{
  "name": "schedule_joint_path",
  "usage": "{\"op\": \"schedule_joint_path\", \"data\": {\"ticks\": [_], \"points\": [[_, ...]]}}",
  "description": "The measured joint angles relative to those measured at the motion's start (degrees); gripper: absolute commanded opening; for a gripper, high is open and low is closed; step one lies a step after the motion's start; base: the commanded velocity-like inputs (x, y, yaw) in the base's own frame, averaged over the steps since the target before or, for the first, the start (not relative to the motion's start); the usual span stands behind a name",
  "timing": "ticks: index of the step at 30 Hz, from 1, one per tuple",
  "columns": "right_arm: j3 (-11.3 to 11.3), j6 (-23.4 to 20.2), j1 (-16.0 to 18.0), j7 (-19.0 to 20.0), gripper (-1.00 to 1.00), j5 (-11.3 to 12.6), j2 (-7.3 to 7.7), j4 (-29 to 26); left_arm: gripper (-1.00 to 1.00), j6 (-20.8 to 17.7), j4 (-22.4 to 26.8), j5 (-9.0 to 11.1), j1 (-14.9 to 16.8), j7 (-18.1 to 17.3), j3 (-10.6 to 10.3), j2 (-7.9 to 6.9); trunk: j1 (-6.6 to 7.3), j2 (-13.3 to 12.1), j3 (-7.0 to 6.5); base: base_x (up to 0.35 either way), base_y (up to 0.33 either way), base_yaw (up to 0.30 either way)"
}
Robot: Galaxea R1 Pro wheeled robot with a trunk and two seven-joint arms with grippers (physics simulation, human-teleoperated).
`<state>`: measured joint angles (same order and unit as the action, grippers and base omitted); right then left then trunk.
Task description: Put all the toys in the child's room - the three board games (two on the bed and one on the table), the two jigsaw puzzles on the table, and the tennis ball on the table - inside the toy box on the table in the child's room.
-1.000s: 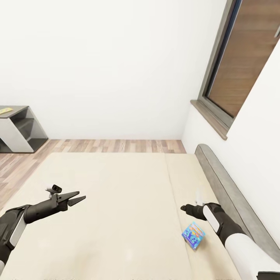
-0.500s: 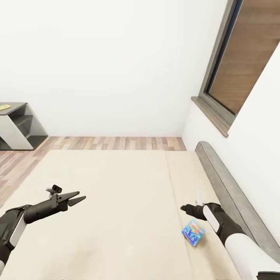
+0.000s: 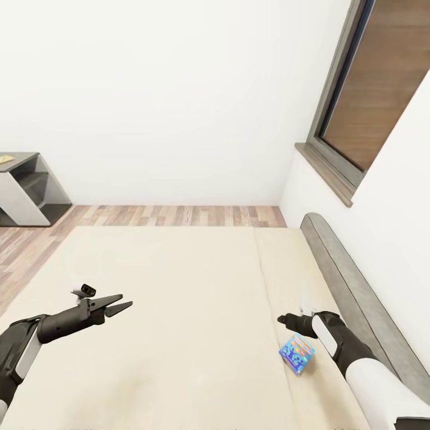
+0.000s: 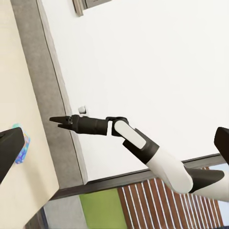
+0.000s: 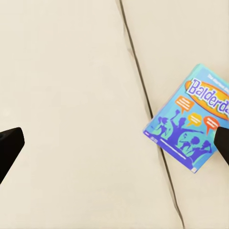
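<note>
On the cream bed (image 3: pixel 179 280) lies one small blue board game (image 3: pixel 297 353), close to the grey headboard (image 3: pixel 352 286) and right of the mattress seam. The right wrist view shows its printed lid (image 5: pixel 191 126) lying flat beside the seam. My right gripper (image 3: pixel 283 321) hovers open just above and left of that game, apart from it. It also shows side-on in the left wrist view (image 4: pixel 56 119), with the blue game (image 4: pixel 21 143) below it. My left gripper (image 3: pixel 124 302) is open and empty over the left half of the mattress.
A grey shelf unit (image 3: pixel 27 191) with a flat yellow item (image 3: pixel 6 159) on top stands at the far left on the wood-plank floor (image 3: pixel 179 216). A window (image 3: pixel 364 107) with a grey sill is in the right wall. White walls close in the bed's far side.
The whole picture has shifted slightly upward, so the camera moved. Both arms keep their pose and the blue game lies where it was.
</note>
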<state>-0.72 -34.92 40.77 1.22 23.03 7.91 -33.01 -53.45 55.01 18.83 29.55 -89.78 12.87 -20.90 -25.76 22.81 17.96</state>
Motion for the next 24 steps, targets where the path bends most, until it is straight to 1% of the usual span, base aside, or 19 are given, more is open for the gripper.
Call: {"op": "schedule_joint_path", "data": {"ticks": [7,11,13,14,17,19,21,24], "points": [[0.3,-0.6,0.2,-0.1,1.00,0.2,0.56,-0.6,1.00,0.0,0.0,0.0,0.0,0.0,-0.2,0.07,0.00,0.0,0.66,0.000,0.000,0.000],[0.5,-1.6,1.5,-0.1,1.00,0.4,0.97,-1.9,1.00,0.0,0.0,0.0,0.0,0.0,-0.2,0.08,0.00,0.0,1.04,0.000,0.000,0.000],[0.5,-2.9,2.4,-0.1,1.00,0.6,1.35,-2.3,1.00,0.0,0.0,0.0,0.0,0.0,-0.2,0.08,0.00,0.0,1.22,0.000,0.000,0.000],[0.6,-3.7,2.9,-0.1,1.00,0.6,1.80,-2.4,1.00,0.0,0.1,0.0,0.0,0.0,-0.2,0.08,0.00,0.0,1.32,0.000,0.000,0.000],[0.8,-5.0,3.6,0.0,1.00,0.7,2.87,-2.6,1.00,0.0,0.2,0.0,0.0,0.0,-0.2,0.08,0.00,0.0,1.60,0.000,0.000,0.000],[1.0,-5.4,3.8,0.0,1.00,0.8,3.23,-2.7,1.00,0.0,0.4,0.0,0.0,0.0,-0.2,0.08,0.00,0.0,1.79,0.000,0.000,0.000],[1.1,-6.1,4.4,0.0,1.00,0.8,3.53,-2.7,1.00,-0.1,1.5,0.2,0.0,0.0,-0.2,0.06,0.00,0.0,1.98,0.000,0.000,0.000],[1.2,-7.2,5.0,0.0,1.00,0.8,3.56,-2.8,1.00,-0.4,4.3,0.3,-0.1,0.0,-0.3,0.09,0.00,0.0,2.26,0.000,0.000,0.000]]}}
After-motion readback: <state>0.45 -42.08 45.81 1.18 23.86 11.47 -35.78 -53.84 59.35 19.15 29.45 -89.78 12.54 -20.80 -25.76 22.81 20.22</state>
